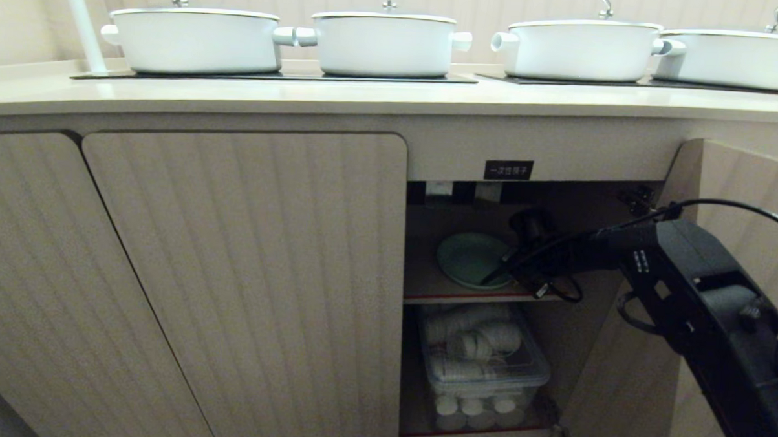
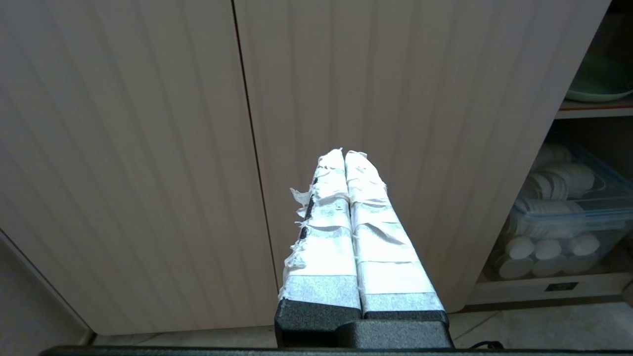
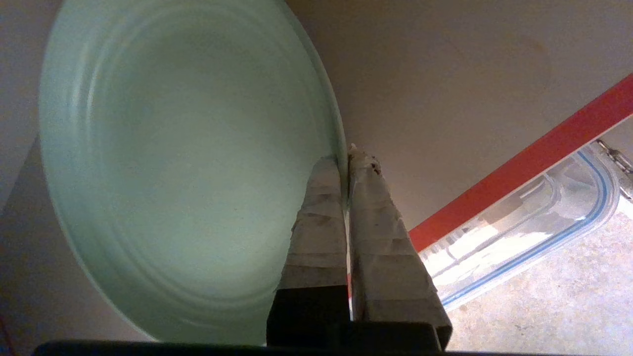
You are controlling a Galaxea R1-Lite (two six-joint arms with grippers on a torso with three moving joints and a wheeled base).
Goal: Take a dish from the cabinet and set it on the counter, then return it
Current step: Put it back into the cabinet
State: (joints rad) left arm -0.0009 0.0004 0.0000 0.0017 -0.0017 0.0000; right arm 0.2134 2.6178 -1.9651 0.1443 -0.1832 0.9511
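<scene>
Behind the open ribbed beige door, the wood-grain cabinet (image 1: 538, 204) keeps the round pale mint-green dish (image 3: 188, 168) on its inner shelf, near the front edge. The right gripper (image 3: 347, 155) is pinched on the dish's rim, so I judge that only letting go and withdrawing remain. Its fingertips are visible to the head camera. The left gripper (image 2: 344, 154), pressed together, waits before a closed door.

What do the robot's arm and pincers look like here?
The right arm is boxy matte black with small white markings and loose black cables looping along it. Both the left pincer and right pincer have long tapering fingers wrapped in frayed whitish tape over black bases.
</scene>
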